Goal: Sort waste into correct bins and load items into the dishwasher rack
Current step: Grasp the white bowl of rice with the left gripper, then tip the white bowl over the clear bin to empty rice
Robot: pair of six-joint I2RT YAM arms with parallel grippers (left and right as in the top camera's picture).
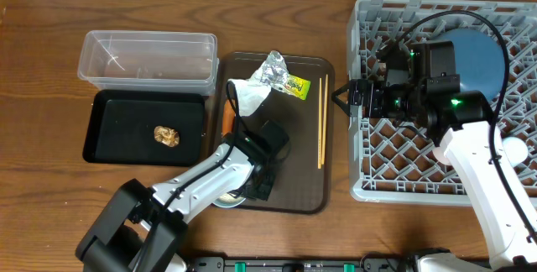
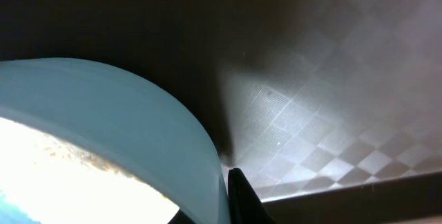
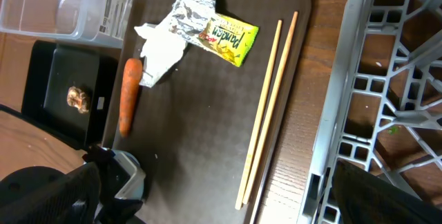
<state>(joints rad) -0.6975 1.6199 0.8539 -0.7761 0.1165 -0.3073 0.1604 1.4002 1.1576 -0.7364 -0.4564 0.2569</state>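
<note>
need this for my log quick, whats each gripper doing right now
left gripper: closed, pinching the rim of the light-blue cup
right gripper: open, holding nothing

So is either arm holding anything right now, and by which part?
The left tool is shut on the light-blue cup, apparently pinching its rim. The right tool is open and holds nothing.
</note>
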